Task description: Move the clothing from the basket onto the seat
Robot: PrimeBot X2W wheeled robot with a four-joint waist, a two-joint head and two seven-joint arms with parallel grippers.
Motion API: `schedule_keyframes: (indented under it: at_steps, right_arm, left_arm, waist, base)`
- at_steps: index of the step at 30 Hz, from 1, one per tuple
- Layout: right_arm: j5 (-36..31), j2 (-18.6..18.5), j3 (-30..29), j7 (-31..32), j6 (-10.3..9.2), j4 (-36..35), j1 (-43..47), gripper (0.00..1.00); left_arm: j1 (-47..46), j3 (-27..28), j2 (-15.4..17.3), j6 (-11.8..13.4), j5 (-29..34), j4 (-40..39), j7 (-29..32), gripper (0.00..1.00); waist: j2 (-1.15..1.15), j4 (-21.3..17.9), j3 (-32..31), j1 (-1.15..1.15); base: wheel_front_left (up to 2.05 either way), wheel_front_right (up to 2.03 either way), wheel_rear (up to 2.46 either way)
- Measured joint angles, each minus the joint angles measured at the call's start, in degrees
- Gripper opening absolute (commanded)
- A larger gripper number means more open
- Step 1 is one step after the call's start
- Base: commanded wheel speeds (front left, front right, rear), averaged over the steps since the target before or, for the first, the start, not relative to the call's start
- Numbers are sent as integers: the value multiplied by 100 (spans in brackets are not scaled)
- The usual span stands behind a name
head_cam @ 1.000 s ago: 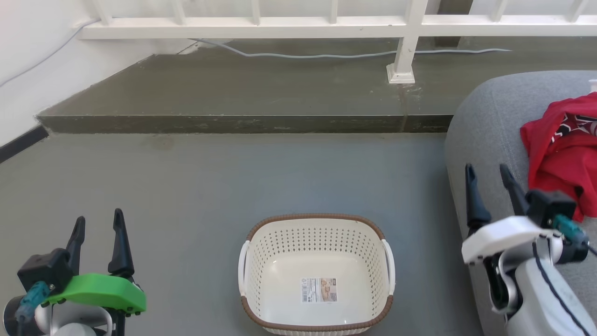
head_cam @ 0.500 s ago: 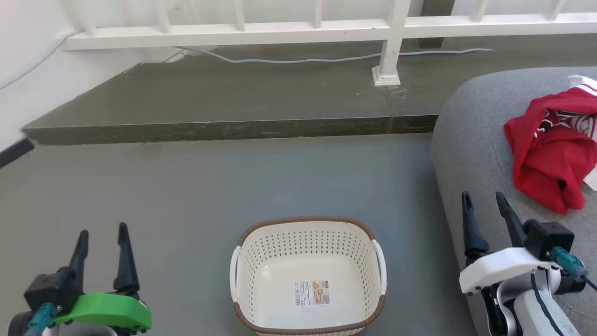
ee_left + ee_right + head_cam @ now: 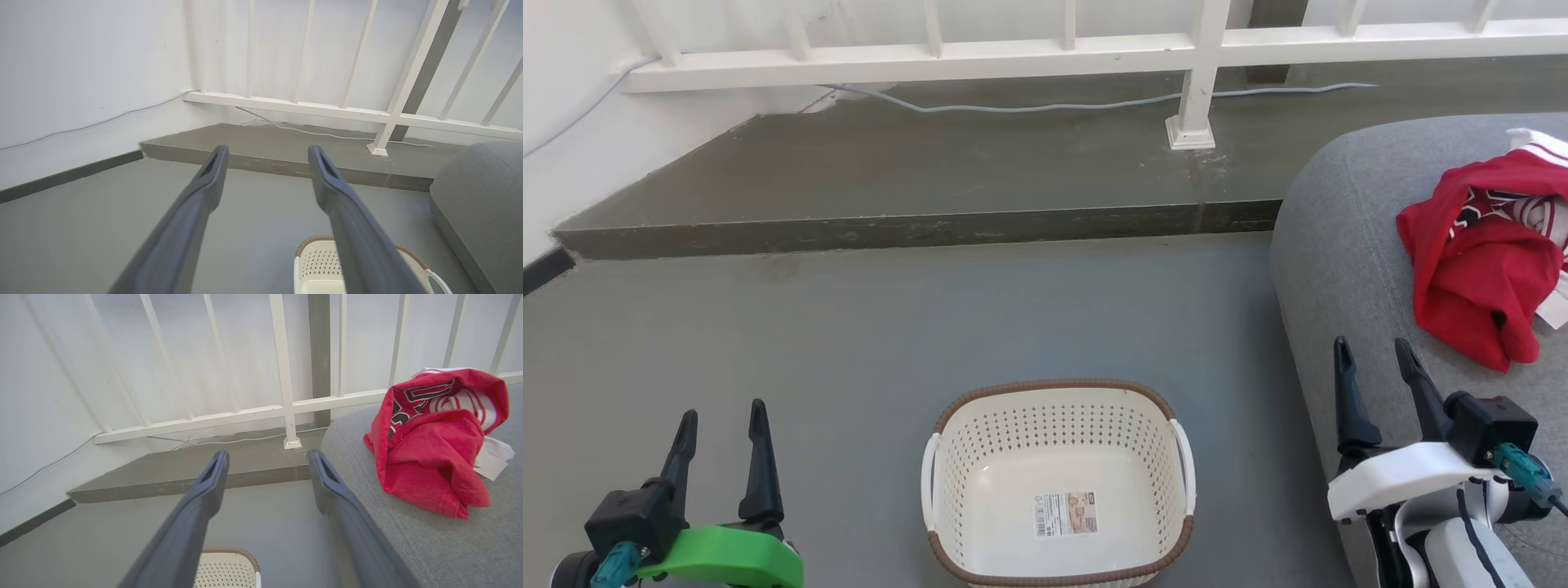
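Evidently the red clothing (image 3: 1478,278) lies heaped on the grey sofa seat (image 3: 1339,245), the cream laundry basket (image 3: 1054,383) stands empty, and the left gripper (image 3: 725,408) and right gripper (image 3: 1370,342) hang open and unladen: transfer judged not yet begun.

Grey floor (image 3: 849,343). Low step (image 3: 931,180) at back, darker edge. White railing (image 3: 931,57) on step, thin cable (image 3: 1045,106) under it. White wall (image 3: 81,61) left, dark strip (image 3: 543,269) at bottom.
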Motion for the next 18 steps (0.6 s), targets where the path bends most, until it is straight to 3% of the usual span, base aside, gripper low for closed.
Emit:
schedule_keyframes:
  at_steps: [14,15,18]
  right_arm:
    - [-1,-2,-2,105,-51,-345,163,100]
    - [-1,-3,-4,109,-51,-363,183,0]
    - [0,49,15,124,-43,-201,251,0]
  left_arm:
    - [65,-45,-11,0,245,-165,25,100]
    - [75,-63,-10,0,246,-168,26,0]
    - [112,-130,-87,-1,243,4,26,0]
  waist:
    - [0,51,19,0]
    - [0,53,22,0]
    - [0,54,24,0]
  base:
    - [0,0,0]
    - [0,0,0]
    - [0,0,0]
